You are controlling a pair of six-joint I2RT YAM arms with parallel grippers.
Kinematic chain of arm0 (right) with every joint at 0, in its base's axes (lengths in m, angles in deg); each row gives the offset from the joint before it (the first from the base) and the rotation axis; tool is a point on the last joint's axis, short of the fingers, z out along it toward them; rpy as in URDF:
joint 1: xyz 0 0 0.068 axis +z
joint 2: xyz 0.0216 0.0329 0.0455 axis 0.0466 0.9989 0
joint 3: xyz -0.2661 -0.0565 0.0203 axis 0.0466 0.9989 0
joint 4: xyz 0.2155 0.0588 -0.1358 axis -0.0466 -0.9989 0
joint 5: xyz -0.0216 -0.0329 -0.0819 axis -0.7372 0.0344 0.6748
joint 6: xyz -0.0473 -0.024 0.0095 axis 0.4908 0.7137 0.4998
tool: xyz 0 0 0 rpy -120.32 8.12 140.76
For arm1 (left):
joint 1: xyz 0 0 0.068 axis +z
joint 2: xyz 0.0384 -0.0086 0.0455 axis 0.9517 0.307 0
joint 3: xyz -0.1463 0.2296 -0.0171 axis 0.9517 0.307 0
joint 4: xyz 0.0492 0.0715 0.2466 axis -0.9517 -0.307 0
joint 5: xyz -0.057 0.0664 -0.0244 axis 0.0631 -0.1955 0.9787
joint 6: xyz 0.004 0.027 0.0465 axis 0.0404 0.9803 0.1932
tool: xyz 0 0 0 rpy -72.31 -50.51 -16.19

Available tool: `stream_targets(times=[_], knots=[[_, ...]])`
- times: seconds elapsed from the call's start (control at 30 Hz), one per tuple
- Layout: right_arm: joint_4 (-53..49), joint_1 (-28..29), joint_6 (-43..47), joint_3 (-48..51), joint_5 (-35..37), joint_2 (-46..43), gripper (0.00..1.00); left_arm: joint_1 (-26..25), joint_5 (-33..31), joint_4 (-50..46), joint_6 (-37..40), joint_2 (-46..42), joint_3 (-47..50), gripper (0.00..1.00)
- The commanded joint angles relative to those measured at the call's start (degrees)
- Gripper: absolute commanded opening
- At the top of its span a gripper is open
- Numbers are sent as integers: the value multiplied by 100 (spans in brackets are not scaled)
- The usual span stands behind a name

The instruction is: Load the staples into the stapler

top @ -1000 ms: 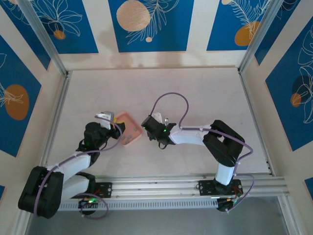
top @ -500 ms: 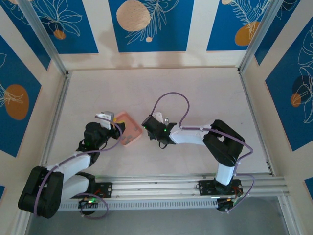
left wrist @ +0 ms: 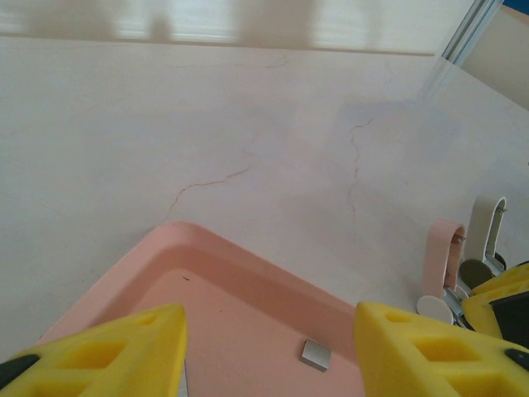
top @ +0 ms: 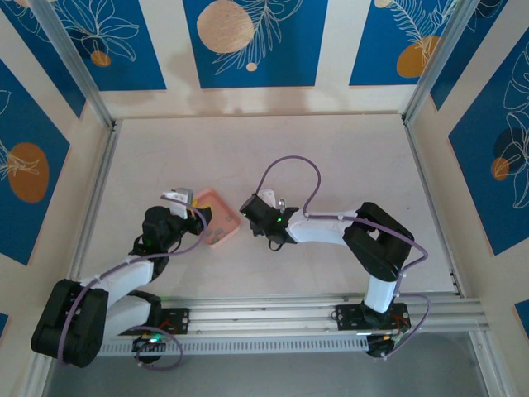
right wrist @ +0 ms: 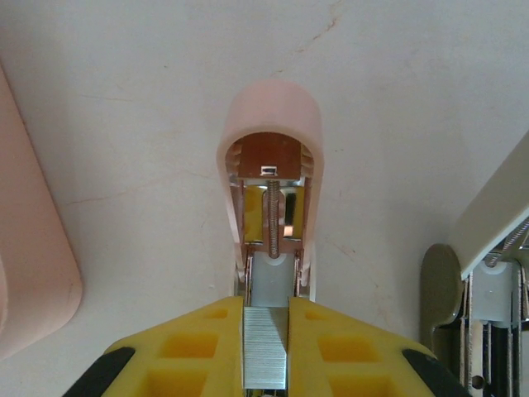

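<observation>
My right gripper (right wrist: 265,313) is shut on a grey strip of staples (right wrist: 265,351), clamped between its yellow fingers. Just ahead of the strip lies the pink stapler (right wrist: 269,157), opened, with its spring and metal channel facing up. The strip's front end sits at the near end of that channel. In the top view the right gripper (top: 258,212) is beside the stapler (top: 279,204). My left gripper (left wrist: 269,351) hangs open over the shallow pink tray (left wrist: 207,273), with nothing between its fingers. A few small grey staple pieces lie in the tray below it.
A beige and grey arm with a spring (right wrist: 488,273) lies just right of the pink shell. The tray's rounded corner (right wrist: 33,273) is close on the left of the stapler. Table walls and metal rails (top: 99,190) border the work area.
</observation>
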Motion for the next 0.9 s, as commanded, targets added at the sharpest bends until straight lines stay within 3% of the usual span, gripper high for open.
stream_targets(times=[0.0,0.87], knots=[[-99,-25,-141,64,91,25,18,-38,137,215,93,8,62,55],[-132,-26,-211,108,27,139,18,-35,159,230,115,-27,62,55]])
